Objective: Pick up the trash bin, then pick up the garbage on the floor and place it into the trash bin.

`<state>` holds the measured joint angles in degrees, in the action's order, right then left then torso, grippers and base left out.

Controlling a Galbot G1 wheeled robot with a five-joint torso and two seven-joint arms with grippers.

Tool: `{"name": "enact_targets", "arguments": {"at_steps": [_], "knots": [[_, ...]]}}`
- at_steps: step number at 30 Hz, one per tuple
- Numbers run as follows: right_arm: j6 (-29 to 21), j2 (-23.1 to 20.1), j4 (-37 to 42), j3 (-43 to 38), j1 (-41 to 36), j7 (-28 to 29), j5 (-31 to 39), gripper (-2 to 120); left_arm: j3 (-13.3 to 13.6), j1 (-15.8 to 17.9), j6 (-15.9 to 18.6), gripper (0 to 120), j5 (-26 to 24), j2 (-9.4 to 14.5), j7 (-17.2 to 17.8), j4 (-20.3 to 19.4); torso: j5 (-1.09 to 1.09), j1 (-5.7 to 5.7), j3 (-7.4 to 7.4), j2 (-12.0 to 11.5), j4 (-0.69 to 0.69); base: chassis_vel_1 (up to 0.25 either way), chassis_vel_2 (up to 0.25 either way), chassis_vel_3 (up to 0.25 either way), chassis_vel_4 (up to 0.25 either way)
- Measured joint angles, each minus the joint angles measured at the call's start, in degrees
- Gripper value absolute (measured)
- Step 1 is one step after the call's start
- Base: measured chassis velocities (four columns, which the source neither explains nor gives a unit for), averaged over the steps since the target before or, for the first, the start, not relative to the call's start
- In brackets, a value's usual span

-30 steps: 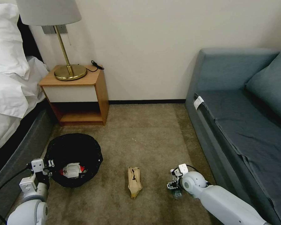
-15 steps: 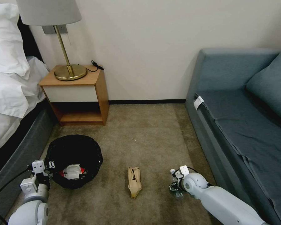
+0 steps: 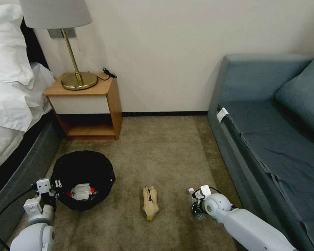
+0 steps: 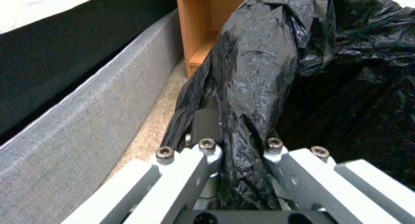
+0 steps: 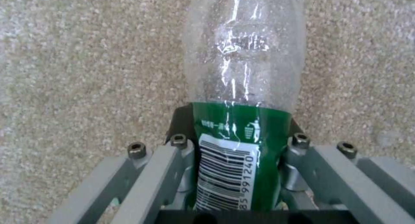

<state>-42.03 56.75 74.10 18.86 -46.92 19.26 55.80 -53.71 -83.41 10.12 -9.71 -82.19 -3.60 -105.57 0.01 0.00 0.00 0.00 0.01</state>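
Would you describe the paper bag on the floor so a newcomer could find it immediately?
On the carpet between the bed and the blue sofa, look midway between the trash bin and the right gripper. The tan paper bag lies there, crumpled and untouched.

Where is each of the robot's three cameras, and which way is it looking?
Head view: up on the head, looking forward and down at the carpet; both arms show, left hand at the trash bin, right hand low at the bottle.
Left wrist view: on the left arm, looking along its hand shut on the bin's black bag.
Right wrist view: on the right arm, looking down; its hand grips the bottle.
Shared: head and left wrist views both show the nightstand.
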Motion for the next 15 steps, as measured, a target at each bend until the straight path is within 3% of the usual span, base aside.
{"name": "enact_targets", "arguments": {"at_steps": [15], "knots": [[-0.1, 0.4, 1.0, -1.6, 4.1, -0.2, -0.1, 23, 0.0, -0.6, -0.3, 4, 0.0, -0.5, 0.0, -0.4, -0.01, 0.00, 0.01, 0.0, -0.02, 0.000, 0.000, 0.000, 0.000]]}}
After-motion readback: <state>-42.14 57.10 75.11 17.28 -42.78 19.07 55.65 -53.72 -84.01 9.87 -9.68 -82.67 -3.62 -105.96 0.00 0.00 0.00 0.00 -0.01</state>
